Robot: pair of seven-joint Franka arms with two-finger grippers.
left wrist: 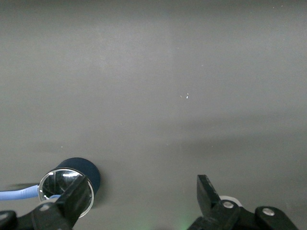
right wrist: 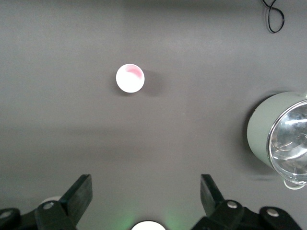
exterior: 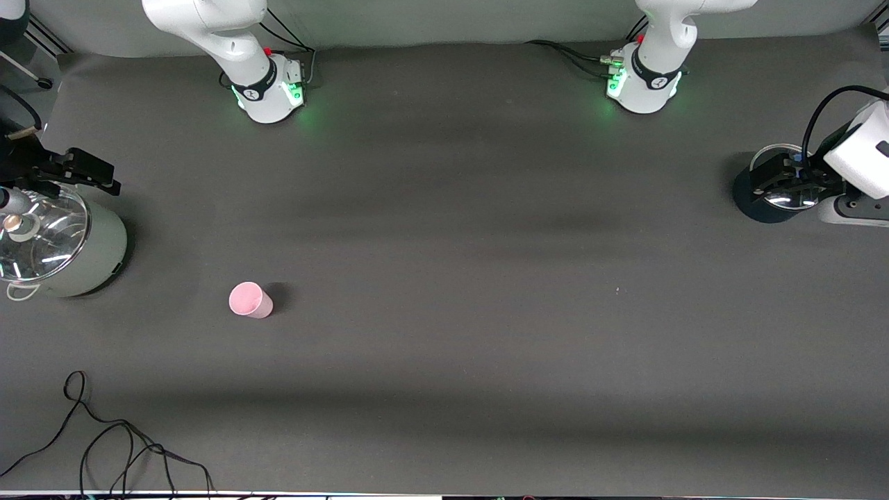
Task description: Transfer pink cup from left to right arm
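The pink cup (exterior: pixel 250 300) stands alone on the dark table mat, toward the right arm's end, and the right wrist view shows it from above (right wrist: pixel 130 78). My right gripper (exterior: pixel 76 172) hangs in the air above the rim of a pale green pot, well apart from the cup. Its fingers are open with nothing between them (right wrist: pixel 146 188). My left gripper (exterior: pixel 785 177) hangs at the left arm's end of the table, over a dark blue pot. It is open and empty too (left wrist: pixel 142 191). The cup is out of the left wrist view.
A pale green pot (exterior: pixel 83 260) with a glass lid (exterior: pixel 38 232) stands at the right arm's end (right wrist: pixel 261 134). A dark blue pot (exterior: pixel 753 201) with a glass lid stands at the left arm's end (left wrist: pixel 86 168). A black cable (exterior: pixel 104 444) lies near the front edge.
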